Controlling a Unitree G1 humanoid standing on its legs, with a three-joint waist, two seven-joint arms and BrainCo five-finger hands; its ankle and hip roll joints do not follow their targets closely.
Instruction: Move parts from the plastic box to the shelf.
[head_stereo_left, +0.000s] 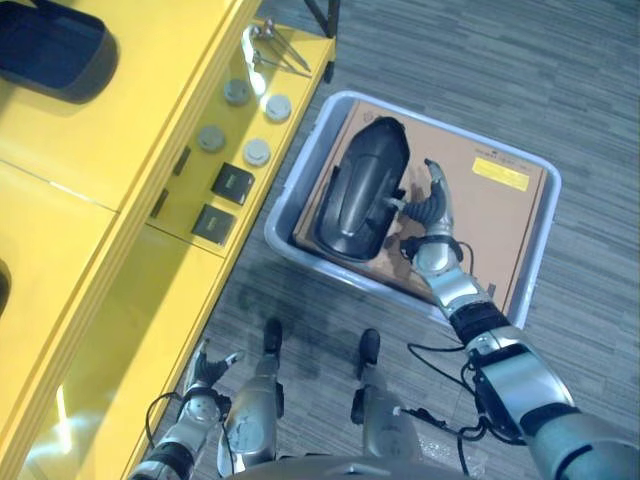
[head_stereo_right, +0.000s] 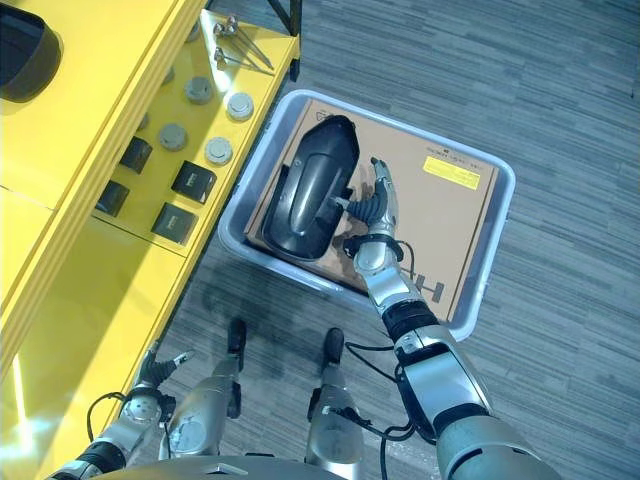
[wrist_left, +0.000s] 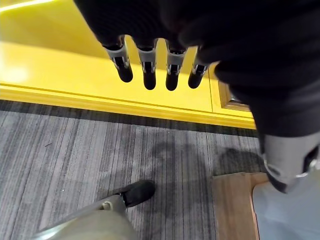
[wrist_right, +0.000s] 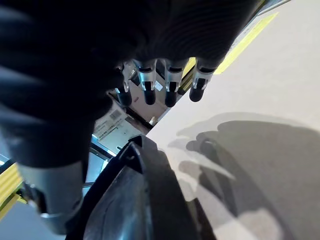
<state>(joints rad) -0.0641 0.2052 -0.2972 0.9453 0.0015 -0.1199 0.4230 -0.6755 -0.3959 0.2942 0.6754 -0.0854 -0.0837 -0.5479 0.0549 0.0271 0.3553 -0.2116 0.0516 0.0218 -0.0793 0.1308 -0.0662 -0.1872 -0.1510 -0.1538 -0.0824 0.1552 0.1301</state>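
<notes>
On the yellow shelf (head_stereo_left: 150, 120) to my left sit grey round caps (head_stereo_left: 257, 151), small black blocks (head_stereo_left: 233, 183) and metal tools (head_stereo_left: 275, 45). The grey plastic box (head_stereo_left: 540, 250) stands on a cardboard box, lined with cardboard (head_stereo_left: 480, 215). The black curved part (head_stereo_left: 357, 190) lies inside, just beside my right hand (head_stereo_left: 432, 205), fingers straight, holding nothing. My left hand (head_stereo_left: 205, 372) hangs relaxed by the shelf
</notes>
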